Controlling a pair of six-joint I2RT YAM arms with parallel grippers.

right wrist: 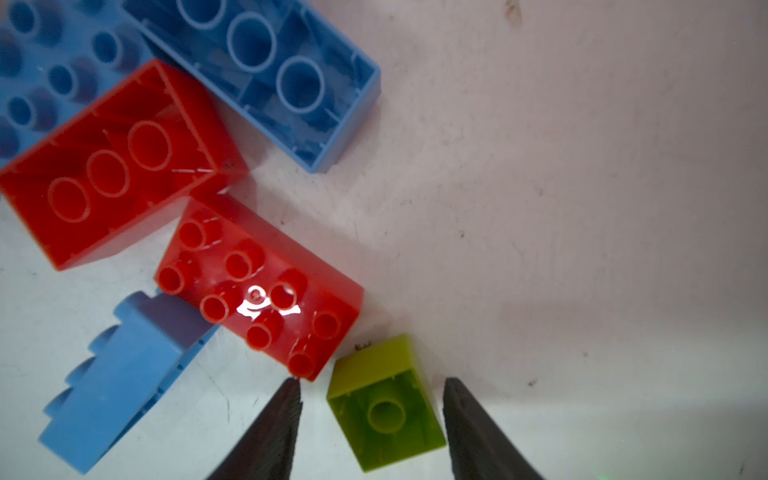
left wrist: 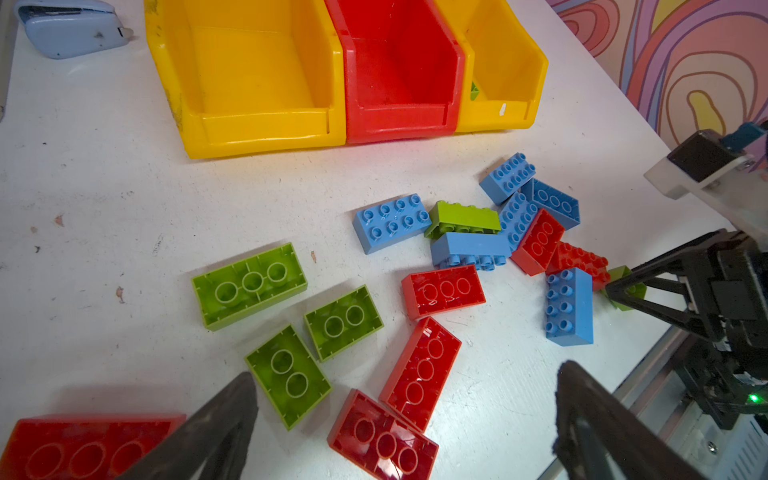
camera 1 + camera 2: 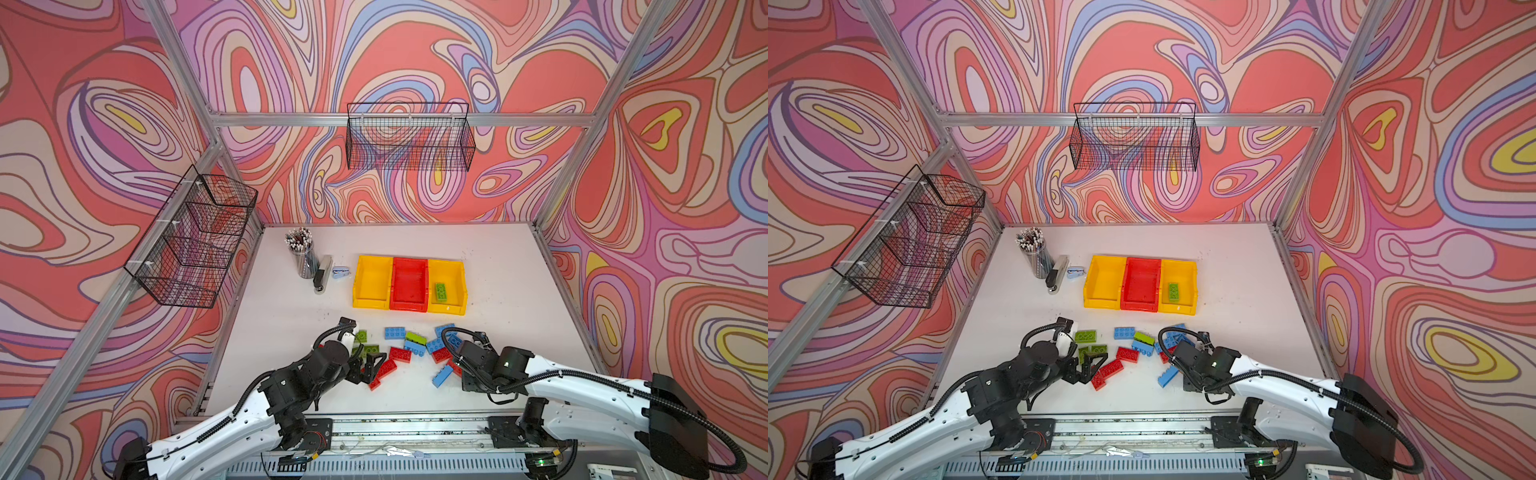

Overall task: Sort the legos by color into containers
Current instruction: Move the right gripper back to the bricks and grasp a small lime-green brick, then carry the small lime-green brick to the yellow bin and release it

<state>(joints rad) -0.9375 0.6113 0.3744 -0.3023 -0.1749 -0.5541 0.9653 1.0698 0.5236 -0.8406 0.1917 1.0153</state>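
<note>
Only in wrist views is the small green lego seen, straddled by the parted right gripper; the left gripper is spread wide. Three containers are counted, one green brick in the rightmost.

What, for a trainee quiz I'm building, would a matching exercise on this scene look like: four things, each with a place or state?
Things
1. long green brick
2. small green brick
3. red bin
4. left end effector

Places or states
A. nothing inside
B. wide open, holding nothing
C. lying in a yellow bin
D. between the right end effector's fingers, not yet gripped

Pairs: 1-C, 2-D, 3-A, 4-B
</note>
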